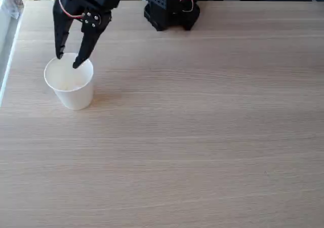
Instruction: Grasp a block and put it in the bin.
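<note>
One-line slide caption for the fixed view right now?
Open gripper poised over the white paper cup on the wooden table; nothing visible between its fingers.

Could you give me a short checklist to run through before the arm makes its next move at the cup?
1. Gripper over the paper cup: ok, its tips sit at the rim in the fixed view.
2. Jaws apart: ok, a clear gap shows between the fingertips.
3. Nothing between the jaws: ok.
4. Block inside the cup: cannot tell, the interior is white and blurred.
5. Cup upright: ok.
6. Table around the cup free of obstacles: ok.
</note>
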Tool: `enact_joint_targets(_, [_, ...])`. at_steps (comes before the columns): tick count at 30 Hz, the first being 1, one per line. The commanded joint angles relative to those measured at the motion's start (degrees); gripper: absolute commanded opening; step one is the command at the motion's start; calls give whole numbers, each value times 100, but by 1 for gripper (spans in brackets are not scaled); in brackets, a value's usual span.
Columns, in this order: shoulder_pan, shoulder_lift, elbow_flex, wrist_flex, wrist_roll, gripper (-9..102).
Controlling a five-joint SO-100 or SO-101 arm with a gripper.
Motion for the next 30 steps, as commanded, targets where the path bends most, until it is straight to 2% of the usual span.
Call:
enact_joint_targets(1, [-229,378,-35,0,35,5])
enact_joint_targets(3, [-431,642,176,-62,185,0])
enact_joint_targets(11, [-1661,2250,1538,-316,879,0])
enact_joint_targets(19, [-3437,4298,3753,-299,800,0])
enact_joint_targets(24, [-4368,5607,4939,211,791,0])
enact_joint_targets(30, [-4790,6381,5897,1151,835,0])
